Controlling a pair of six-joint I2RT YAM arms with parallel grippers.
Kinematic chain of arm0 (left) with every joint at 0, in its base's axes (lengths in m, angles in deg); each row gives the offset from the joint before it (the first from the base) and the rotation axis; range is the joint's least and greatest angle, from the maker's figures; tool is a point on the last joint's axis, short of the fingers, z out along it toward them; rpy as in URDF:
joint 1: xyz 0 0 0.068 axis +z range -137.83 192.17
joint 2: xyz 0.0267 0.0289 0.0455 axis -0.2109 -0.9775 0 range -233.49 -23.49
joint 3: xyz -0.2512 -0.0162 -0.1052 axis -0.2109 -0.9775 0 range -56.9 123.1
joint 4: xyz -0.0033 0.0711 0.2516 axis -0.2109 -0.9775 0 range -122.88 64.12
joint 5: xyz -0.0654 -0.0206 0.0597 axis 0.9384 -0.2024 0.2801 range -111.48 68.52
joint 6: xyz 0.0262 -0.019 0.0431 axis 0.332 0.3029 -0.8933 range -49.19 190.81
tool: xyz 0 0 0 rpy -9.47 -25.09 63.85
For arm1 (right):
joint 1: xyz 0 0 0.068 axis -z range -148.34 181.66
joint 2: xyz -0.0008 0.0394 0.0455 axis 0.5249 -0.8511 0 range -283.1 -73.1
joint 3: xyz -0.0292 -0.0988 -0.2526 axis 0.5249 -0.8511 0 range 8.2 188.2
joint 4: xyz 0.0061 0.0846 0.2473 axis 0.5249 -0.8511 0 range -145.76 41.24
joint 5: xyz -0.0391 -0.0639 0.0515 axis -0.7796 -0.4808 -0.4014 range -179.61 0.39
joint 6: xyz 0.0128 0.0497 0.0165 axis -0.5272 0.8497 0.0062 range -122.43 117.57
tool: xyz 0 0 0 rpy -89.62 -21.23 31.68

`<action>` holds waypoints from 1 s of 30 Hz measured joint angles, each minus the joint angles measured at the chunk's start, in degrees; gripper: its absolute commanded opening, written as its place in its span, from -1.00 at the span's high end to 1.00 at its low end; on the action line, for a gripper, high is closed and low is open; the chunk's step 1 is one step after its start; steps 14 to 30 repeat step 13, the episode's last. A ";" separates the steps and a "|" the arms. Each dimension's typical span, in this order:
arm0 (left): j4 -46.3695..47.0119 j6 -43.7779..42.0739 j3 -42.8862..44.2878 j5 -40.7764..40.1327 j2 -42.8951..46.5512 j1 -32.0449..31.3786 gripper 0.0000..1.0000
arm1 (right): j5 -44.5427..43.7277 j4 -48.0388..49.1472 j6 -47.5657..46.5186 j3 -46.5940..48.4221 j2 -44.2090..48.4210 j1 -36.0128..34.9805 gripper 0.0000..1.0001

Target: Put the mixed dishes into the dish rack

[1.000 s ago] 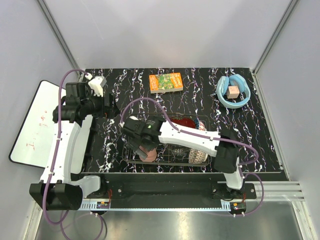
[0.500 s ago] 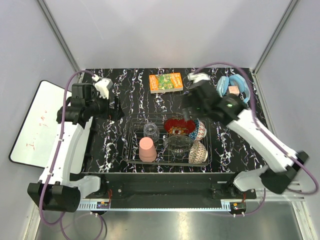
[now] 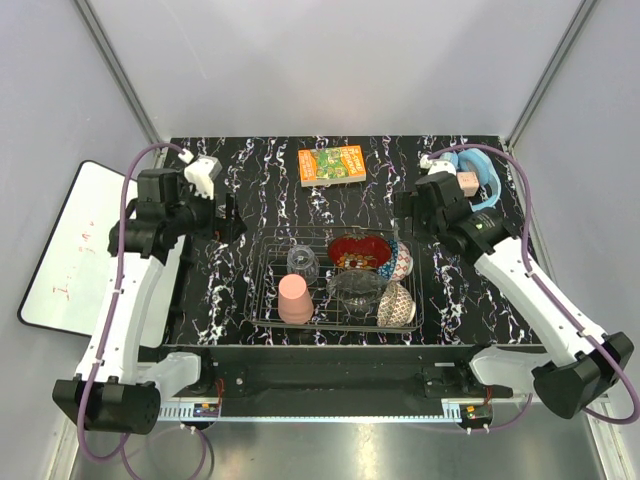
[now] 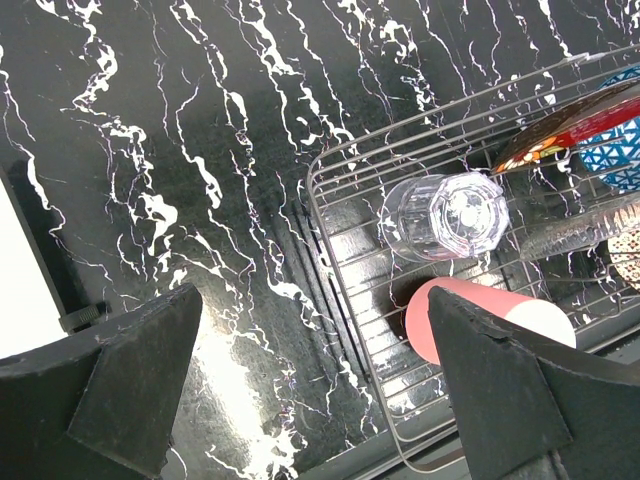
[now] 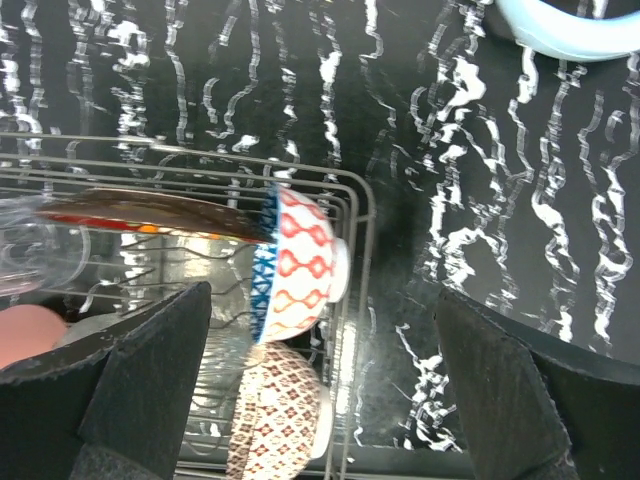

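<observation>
The dish rack [image 3: 266,300] stands mid-table holding all the mixed dishes. In it the salmon-pink cup [image 3: 295,298] and glass tumbler [image 3: 302,262] are upside down at the left. The red bowl [image 3: 357,250], glass bowl [image 3: 355,287], blue patterned bowl [image 3: 401,262] and beige patterned bowl [image 3: 396,305] stand on edge. My left gripper [image 3: 228,218] hovers open left of the rack, above bare table [image 4: 315,400], with tumbler [image 4: 445,215] and cup [image 4: 480,315] beside it. My right gripper [image 3: 405,205] hangs open over the rack's right edge [image 5: 320,400], above the blue bowl [image 5: 300,265] and beige bowl [image 5: 280,415].
An orange-green box [image 3: 332,164] lies at the back of the black marbled table. Light-blue headphones [image 3: 468,182] with a small block inside lie at the back right, behind my right arm. A whiteboard [image 3: 65,250] sits off the table's left edge.
My right arm has swung from over the rack's left side, up and across, to the rack's far right corner. The left arm has barely shifted. The dishes have not moved.
</observation>
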 measured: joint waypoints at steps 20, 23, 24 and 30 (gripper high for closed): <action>0.17 0.02 -0.68 0.07 3.02 0.00 -0.98 | 7.17 3.54 0.39 -0.13 4.09 0.00 -1.00; 0.17 0.02 -0.68 0.07 3.02 0.00 -0.98 | 7.17 3.54 0.39 -0.13 4.09 0.00 -1.00; 0.17 0.02 -0.68 0.07 3.02 0.00 -0.98 | 7.17 3.54 0.39 -0.13 4.09 0.00 -1.00; 0.17 0.02 -0.68 0.07 3.02 0.00 -0.98 | 7.17 3.54 0.39 -0.13 4.09 0.00 -1.00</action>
